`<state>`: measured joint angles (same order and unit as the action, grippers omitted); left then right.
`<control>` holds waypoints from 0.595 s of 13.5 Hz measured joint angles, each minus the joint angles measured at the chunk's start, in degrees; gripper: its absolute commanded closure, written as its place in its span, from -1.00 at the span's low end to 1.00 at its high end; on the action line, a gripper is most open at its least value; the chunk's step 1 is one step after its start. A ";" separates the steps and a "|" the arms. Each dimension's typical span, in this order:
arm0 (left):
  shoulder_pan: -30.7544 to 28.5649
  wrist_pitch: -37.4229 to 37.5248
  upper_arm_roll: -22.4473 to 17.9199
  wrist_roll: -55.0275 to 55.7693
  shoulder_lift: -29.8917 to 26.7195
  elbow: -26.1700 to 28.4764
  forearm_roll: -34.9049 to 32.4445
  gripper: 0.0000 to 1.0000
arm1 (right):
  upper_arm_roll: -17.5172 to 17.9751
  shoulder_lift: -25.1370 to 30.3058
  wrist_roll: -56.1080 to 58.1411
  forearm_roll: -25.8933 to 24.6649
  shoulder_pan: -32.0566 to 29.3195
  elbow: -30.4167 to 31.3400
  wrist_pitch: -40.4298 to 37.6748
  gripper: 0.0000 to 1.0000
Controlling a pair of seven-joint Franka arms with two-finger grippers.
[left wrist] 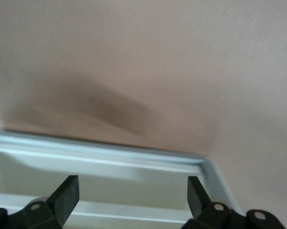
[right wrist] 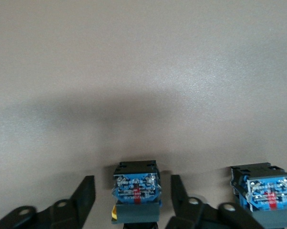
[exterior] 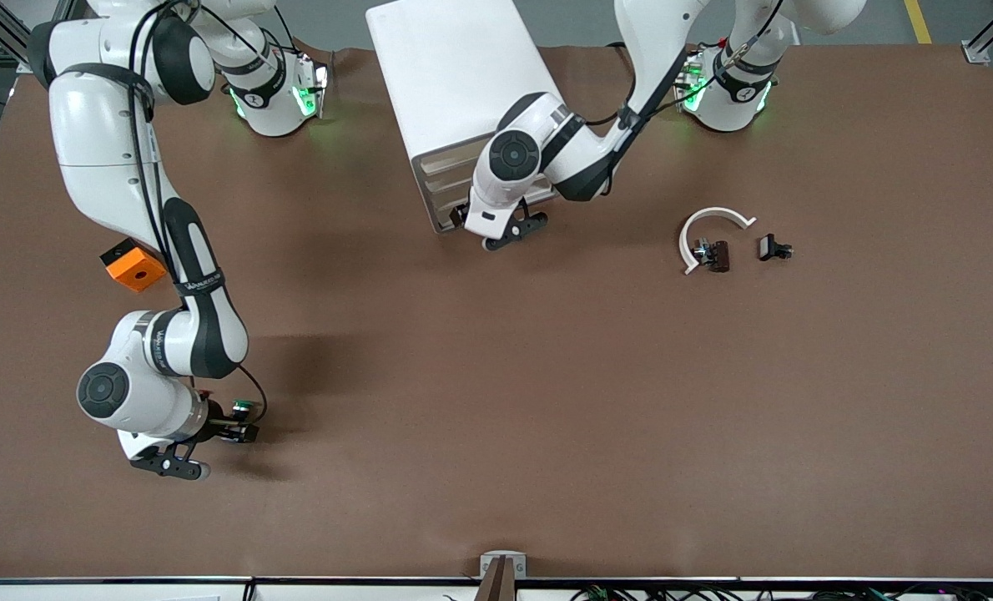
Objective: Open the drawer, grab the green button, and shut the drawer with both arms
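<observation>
You see the tiny green-capped push button (exterior: pixel 242 408) with its black-and-blue body lying on its side on the brown table (exterior: pixel 496 401) — between the right gripper's (exterior: pixel 231 431) parted fingers, not held. Left gripper (exterior: pixel 466 219) open at the white cabinet's cream bottom drawer (left wrist: pixel 110 162).

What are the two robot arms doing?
The right gripper is low over the table near the camera, at the right arm's end. Its fingers are open around a small button that sits on the table, with a second button beside it. One of the buttons there has a green cap. The left gripper is at the white cabinet, fingers open at the bottom drawer's front edge.
</observation>
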<state>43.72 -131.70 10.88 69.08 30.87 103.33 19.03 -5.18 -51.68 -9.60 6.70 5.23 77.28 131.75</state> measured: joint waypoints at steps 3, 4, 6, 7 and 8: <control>-5.60 -0.02 -0.08 -2.51 -0.10 -3.03 -3.52 -1.00 | -0.05 0.14 0.00 0.00 -0.06 -4.58 -8.33 -1.00; -7.71 -0.01 -0.08 -3.86 -0.33 -3.85 -4.97 -1.00 | -0.08 0.46 0.00 0.00 -0.09 -6.38 -11.53 -1.00; -11.69 0.25 -0.08 -9.77 -1.84 -4.71 -5.56 -1.00 | -0.14 1.82 0.00 0.00 -0.11 -8.30 -17.46 -1.00; -13.50 1.25 -0.07 -12.90 -3.24 -4.87 -5.57 -1.00 | -0.24 2.81 0.00 0.00 -0.12 -8.76 -20.47 -1.00; -15.17 2.88 -0.07 -15.79 -4.98 -4.89 -5.61 -1.00 | -0.43 4.20 0.00 -0.01 -0.12 -9.11 -23.22 -1.00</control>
<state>28.55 -128.82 10.82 53.29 25.89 98.44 13.43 -5.61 -47.48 -9.60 6.69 5.11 68.17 108.53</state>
